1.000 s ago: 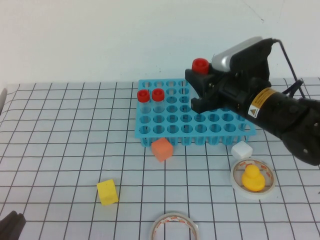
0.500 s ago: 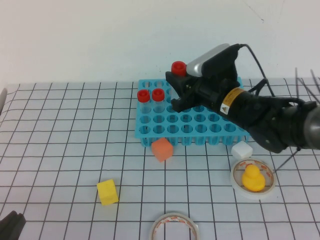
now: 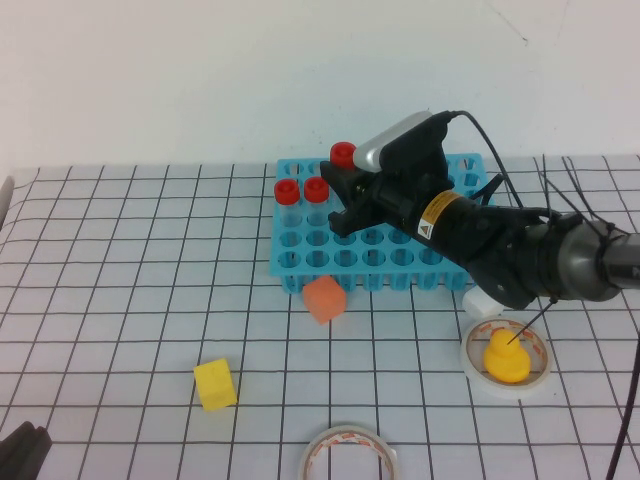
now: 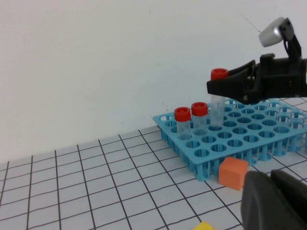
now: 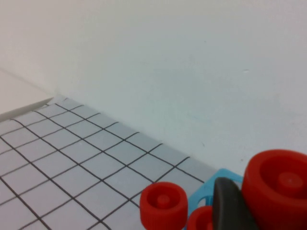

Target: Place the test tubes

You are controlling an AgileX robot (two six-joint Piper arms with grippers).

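Observation:
A blue tube rack (image 3: pixel 400 250) stands at the table's middle back. Two red-capped test tubes (image 3: pixel 287 192) (image 3: pixel 317 189) stand in its back left holes. My right gripper (image 3: pixel 343 190) is shut on a third red-capped tube (image 3: pixel 343 153) and holds it upright just right of those two. In the left wrist view the held tube (image 4: pixel 217 108) reaches down to the rack (image 4: pixel 206 155); I cannot tell if its end is in a hole. The right wrist view shows its cap (image 5: pixel 278 184) beside one finger (image 5: pixel 230 206). My left gripper (image 3: pixel 20 452) is shut and empty at the front left corner.
An orange cube (image 3: pixel 324 299) lies against the rack's front. Toward the front left is a yellow cube (image 3: pixel 215 384). A white cube (image 3: pixel 480 303) sits half hidden under the right arm. A yellow duck (image 3: pixel 505 357) sits in a tape roll (image 3: pixel 468 358). Another tape roll (image 3: pixel 349 450) lies at the front edge.
My right arm has carried the held tube leftward and lower, from above the rack's middle to a spot beside the two standing tubes. The left arm has not moved.

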